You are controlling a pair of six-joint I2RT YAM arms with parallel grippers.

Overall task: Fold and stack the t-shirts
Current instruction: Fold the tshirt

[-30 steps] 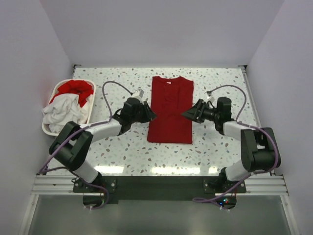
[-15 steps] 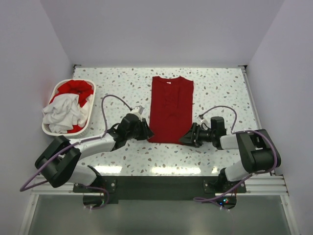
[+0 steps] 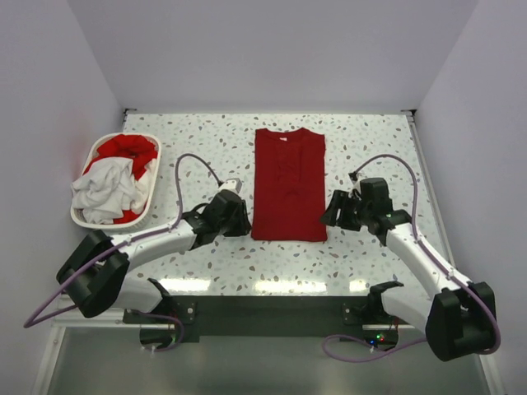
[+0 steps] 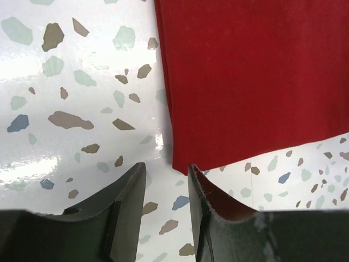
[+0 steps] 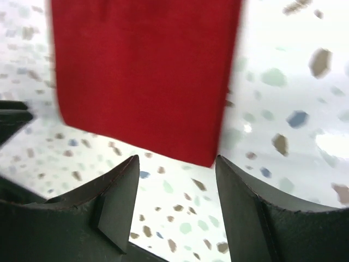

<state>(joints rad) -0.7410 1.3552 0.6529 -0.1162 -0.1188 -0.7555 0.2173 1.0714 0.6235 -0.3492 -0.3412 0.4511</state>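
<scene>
A deep red t-shirt lies flat on the table as a long folded rectangle, neck at the far end. My left gripper sits low beside its near left corner. In the left wrist view that gripper is open with only table between the fingers, and the shirt has its corner just ahead of the gap. My right gripper stands off the near right corner. It is open and empty too, the shirt ending just ahead of its right finger.
A white laundry basket stands at the left edge of the table, holding a crumpled red t-shirt and a white t-shirt. White walls close in the table at the left, right and back.
Both grippers moved from the shirt's long sides down to its near corners, and their jaws have widened. The right arm has swung outward to the right.
</scene>
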